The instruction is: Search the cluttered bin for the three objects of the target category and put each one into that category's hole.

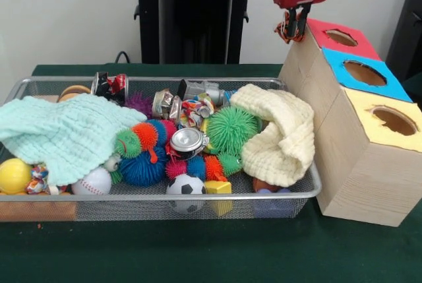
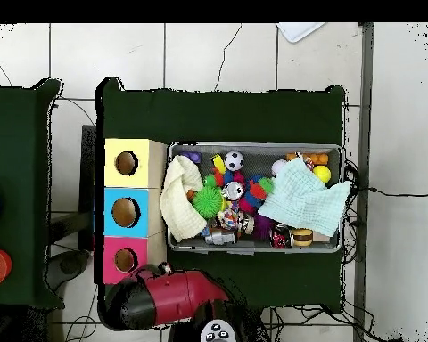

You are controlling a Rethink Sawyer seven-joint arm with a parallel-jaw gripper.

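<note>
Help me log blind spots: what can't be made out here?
Front view: whether the gripper grips anything; too small.
Both views: anything under the mint cloth and cream cloth in the bin.
Overhead view: the gripper, hidden by the arm beside the red hole.

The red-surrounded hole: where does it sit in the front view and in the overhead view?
Front view: the red-surrounded hole is upper right, farthest of the three on the wooden box, just right of the gripper.
Overhead view: it is lower left, lowest of the three, beside the arm.
Shared landmark: the blue-surrounded hole adjoins it.
</note>
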